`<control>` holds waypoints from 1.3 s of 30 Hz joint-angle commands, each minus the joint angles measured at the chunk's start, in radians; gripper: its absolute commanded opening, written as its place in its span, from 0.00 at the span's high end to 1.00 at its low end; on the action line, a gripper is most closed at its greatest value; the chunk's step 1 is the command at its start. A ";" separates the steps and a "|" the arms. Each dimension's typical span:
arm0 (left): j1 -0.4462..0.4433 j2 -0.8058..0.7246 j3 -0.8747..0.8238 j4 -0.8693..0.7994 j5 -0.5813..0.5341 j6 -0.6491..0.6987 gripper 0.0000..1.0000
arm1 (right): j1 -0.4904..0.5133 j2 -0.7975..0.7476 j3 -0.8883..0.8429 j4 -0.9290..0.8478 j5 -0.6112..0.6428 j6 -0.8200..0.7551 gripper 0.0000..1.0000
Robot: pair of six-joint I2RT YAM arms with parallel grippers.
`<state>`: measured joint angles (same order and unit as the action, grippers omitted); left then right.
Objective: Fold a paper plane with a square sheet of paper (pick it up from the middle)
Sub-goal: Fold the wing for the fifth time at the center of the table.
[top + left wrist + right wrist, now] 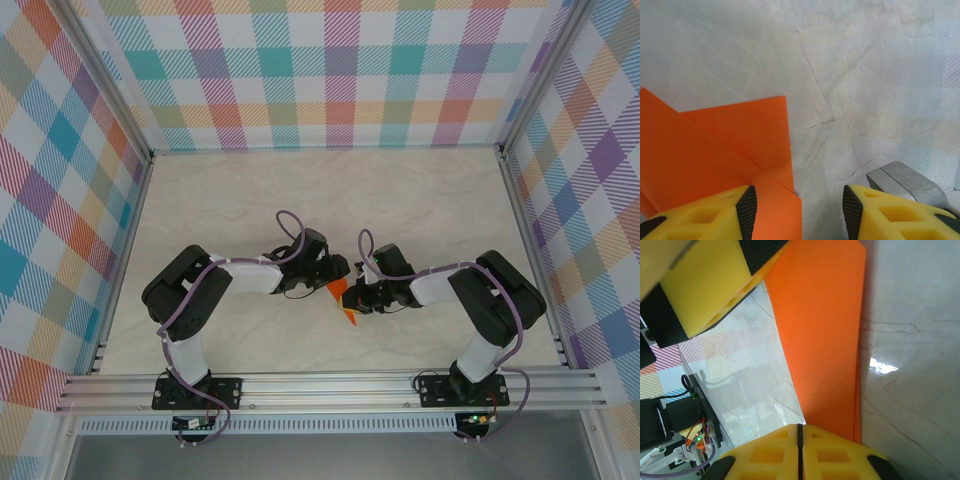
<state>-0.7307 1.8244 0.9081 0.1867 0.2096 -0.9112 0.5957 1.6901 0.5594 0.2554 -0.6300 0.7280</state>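
Partly folded bright orange paper sheet (342, 300) sits at centre frame, between both arms. Right gripper (799, 440) appears clamped on its edge; left gripper (796, 202) stands half open. Recommend aligning edges before pressing the crease.

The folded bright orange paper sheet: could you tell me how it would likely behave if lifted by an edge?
The folded bright orange paper sheet looks thin, so it would probably droop. Its overlapping creased layers may stiffen it. On the glossy marble-patterned table it could slide when pushed.
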 commanded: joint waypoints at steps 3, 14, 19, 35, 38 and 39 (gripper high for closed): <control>0.071 0.022 0.027 -0.092 -0.061 0.050 0.49 | 0.013 0.052 -0.055 -0.069 0.053 -0.021 0.92; 0.143 0.044 0.040 -0.125 -0.044 0.089 0.49 | 0.013 0.045 -0.057 -0.053 0.040 -0.015 0.92; 0.159 0.027 0.060 -0.165 -0.050 0.125 0.49 | 0.013 0.044 -0.054 -0.051 0.035 -0.012 0.92; 0.174 -0.132 0.124 -0.253 0.013 0.186 0.49 | 0.013 0.040 -0.035 -0.049 0.026 -0.004 0.91; 0.136 -0.130 0.116 -0.216 0.080 0.169 0.52 | 0.014 0.035 -0.034 -0.049 0.031 -0.001 0.91; 0.123 -0.128 0.111 -0.197 0.096 0.163 0.53 | 0.014 0.033 -0.033 -0.049 0.033 -0.001 0.91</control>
<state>-0.5644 1.7107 1.0420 -0.0544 0.2230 -0.7326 0.5953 1.6897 0.5461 0.2897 -0.6376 0.7261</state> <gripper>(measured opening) 0.482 0.090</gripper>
